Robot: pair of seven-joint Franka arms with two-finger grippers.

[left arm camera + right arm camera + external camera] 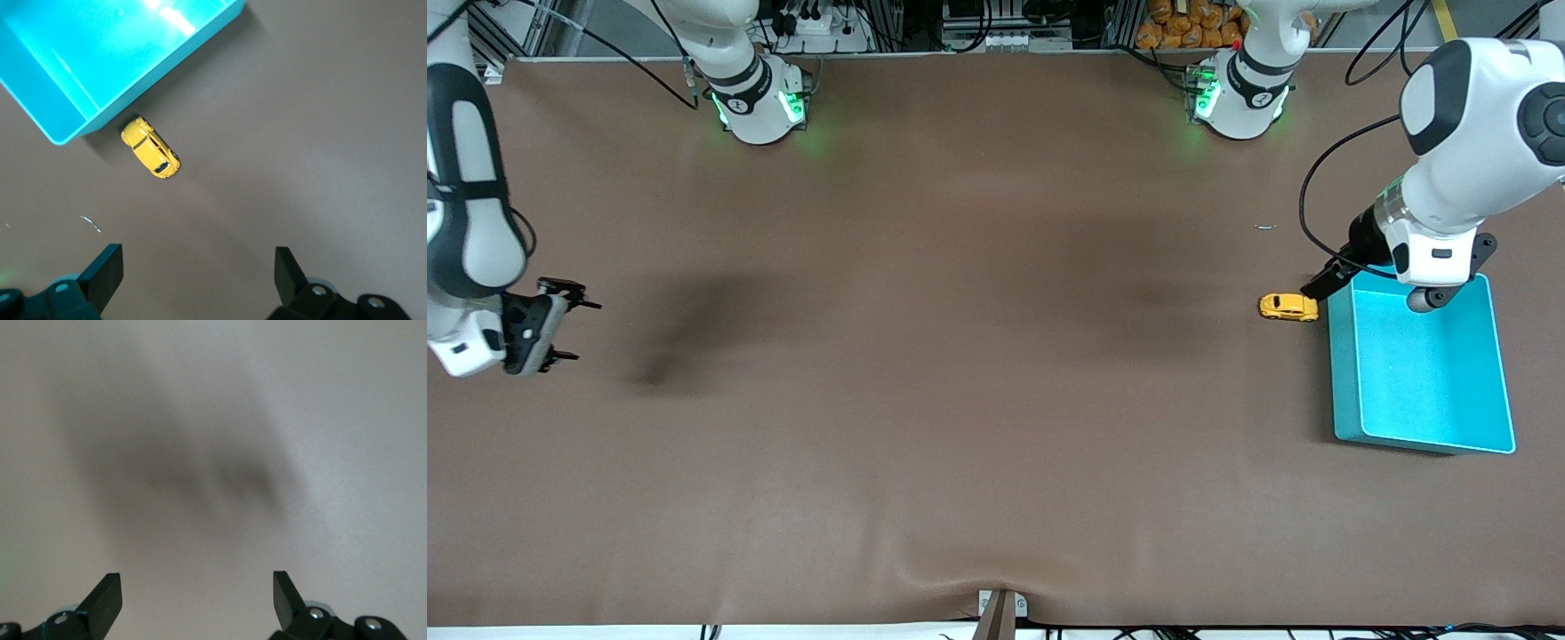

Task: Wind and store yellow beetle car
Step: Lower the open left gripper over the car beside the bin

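Yellow is the colour to watch: the yellow beetle car (1288, 307) sits on its wheels on the brown surface (960, 400), just beside the turquoise bin (1343, 391), at the bin's corner toward the robot bases, at the left arm's end. The bin holds nothing. The left tool (197, 280) hangs in the air over that corner of the bin, over bare surface next to the car, fingers spread wide, gripping nothing. At the right arm's end, the right tool (574, 331) moves above bare surface, fingers also wide apart and empty.
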